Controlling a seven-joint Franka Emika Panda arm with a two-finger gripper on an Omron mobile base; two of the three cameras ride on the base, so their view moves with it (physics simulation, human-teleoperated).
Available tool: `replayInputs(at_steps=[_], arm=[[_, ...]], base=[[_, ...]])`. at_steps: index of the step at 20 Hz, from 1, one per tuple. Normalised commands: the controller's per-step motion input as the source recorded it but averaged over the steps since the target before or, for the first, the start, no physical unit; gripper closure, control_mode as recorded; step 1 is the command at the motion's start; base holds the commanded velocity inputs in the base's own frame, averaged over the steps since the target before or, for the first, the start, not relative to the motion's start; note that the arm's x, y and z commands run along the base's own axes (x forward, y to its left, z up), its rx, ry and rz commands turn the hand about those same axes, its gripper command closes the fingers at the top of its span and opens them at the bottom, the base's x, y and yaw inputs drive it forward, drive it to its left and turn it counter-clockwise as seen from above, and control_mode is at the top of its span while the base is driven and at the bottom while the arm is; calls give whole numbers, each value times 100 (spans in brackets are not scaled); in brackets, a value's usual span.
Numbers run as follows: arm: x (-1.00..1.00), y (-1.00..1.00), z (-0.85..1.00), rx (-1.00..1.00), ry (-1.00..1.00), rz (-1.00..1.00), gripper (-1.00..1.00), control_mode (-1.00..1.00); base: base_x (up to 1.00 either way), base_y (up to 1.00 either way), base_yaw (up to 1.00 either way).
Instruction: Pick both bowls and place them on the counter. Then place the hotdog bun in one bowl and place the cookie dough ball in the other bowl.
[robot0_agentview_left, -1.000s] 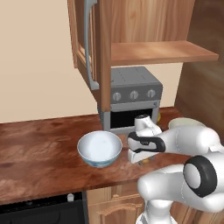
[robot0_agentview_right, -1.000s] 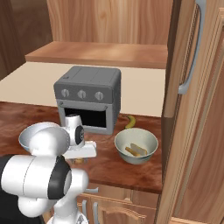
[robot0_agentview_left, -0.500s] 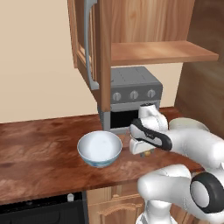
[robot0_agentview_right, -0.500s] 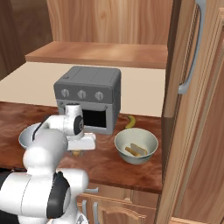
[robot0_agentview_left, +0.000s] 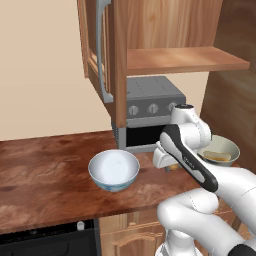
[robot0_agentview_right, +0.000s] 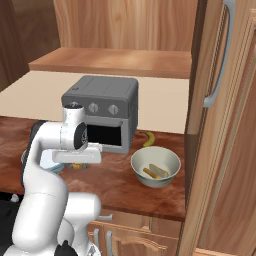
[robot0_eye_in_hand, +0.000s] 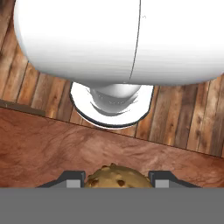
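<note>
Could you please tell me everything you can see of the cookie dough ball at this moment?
The cookie dough ball is a small, rounded, tan-orange lump with a bumpy surface and dark specks like chocolate chips. In the hand view it sits low, between the two dark fingers of the gripper, above the reddish-brown counter. Only its upper part shows, so whether it rests on the counter or is already lifted cannot be told.

Glossy reddish-brown wood-grain counter. On it, a white bowl with a blue pattern outside and a pale bluish-white inside. To the right, a dark grey-green bowl with a beige inside holds a pale yellow-tan hotdog bun. A tan-orange cookie dough ball has dark specks. Dark grey toaster oven, yellow banana.
</note>
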Motion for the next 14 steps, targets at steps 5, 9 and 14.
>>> replayInputs(at_steps=[5,9,14], arm=[[-21,37,58,3,-7,0,100,-100],[-1,52,51,1,0,0,100,-100],[0,53,43,0,3,0,100,-100]], base=[[0,0,0],[0,0,0],[0,0,0]])
